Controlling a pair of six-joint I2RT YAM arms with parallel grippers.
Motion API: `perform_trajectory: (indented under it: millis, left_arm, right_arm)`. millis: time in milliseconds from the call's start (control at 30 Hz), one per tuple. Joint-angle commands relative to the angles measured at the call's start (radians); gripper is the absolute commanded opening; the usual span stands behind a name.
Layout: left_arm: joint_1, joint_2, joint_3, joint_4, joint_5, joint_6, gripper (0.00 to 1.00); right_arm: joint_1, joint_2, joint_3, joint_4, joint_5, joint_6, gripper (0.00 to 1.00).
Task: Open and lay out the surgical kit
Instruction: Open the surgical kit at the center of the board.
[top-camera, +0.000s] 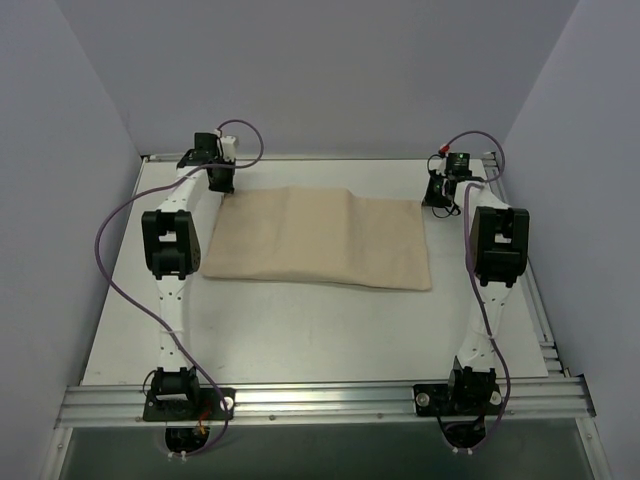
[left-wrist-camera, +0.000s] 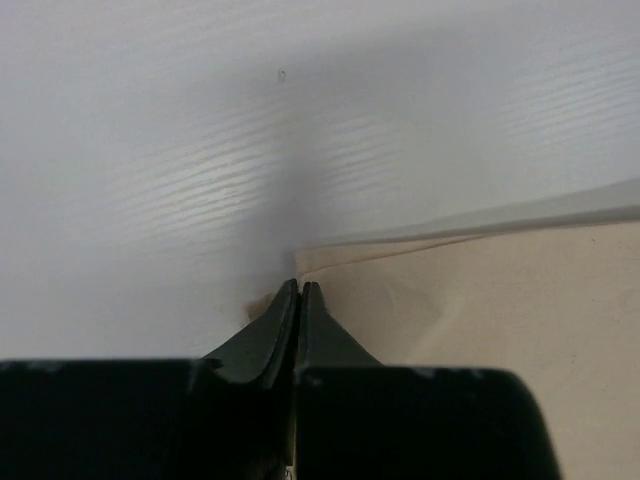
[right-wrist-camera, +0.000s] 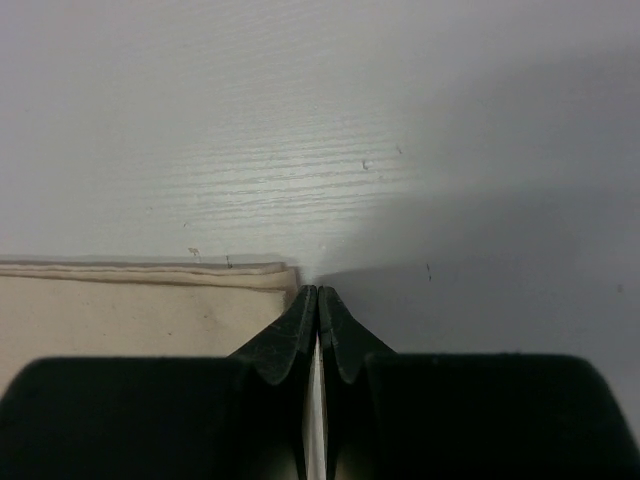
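The beige cloth wrap (top-camera: 318, 240) lies flat on the white table, folded over itself, with a low ridge near its middle. The steel tray, tweezers, forceps and packets are hidden or out of view. My left gripper (top-camera: 221, 184) is at the wrap's far left corner. In the left wrist view its fingers (left-wrist-camera: 300, 292) are shut, with cloth (left-wrist-camera: 480, 310) on both sides of the tips. My right gripper (top-camera: 440, 196) is at the far right corner. Its fingers (right-wrist-camera: 317, 295) are shut at the hemmed cloth corner (right-wrist-camera: 150, 300), with a pale strip showing between them.
White table (top-camera: 300, 330) with grey walls on the left, right and back. An aluminium rail (top-camera: 320, 400) runs along the near edge and carries both arm bases. Purple cables loop beside each arm.
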Motion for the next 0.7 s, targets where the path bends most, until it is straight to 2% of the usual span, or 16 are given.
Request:
perform_trajectory:
  millis: [0, 233, 267, 300, 400, 567, 667]
  left_arm:
    - [0.004, -0.130, -0.027, 0.086, 0.057, -0.006, 0.02]
    - [0.005, -0.130, 0.006, 0.028, 0.091, -0.010, 0.02]
    - [0.005, -0.130, 0.004, 0.028, 0.096, -0.015, 0.02]
    - [0.005, -0.131, 0.004, 0.026, 0.099, -0.017, 0.02]
    - [0.004, -0.125, 0.006, 0.025, 0.100, -0.021, 0.02]
    - [0.005, -0.125, 0.007, 0.017, 0.099, -0.018, 0.02]
    - [0.007, -0.128, 0.004, 0.015, 0.099, -0.017, 0.02]
  right_arm:
    - [0.007, -0.100, -0.004, -0.027, 0.049, -0.032, 0.00]
    - [0.007, -0.130, -0.009, -0.026, 0.026, -0.019, 0.00]
    - [0.007, -0.131, -0.010, -0.028, 0.007, -0.018, 0.03]
    - [0.007, -0.130, -0.013, -0.027, 0.001, -0.013, 0.16]
    - [0.007, -0.113, -0.019, -0.019, -0.025, -0.001, 0.30]
    - [0.010, -0.064, -0.002, -0.033, -0.066, 0.007, 0.33]
    - [0.016, -0.039, 0.007, -0.043, -0.091, 0.007, 0.30]
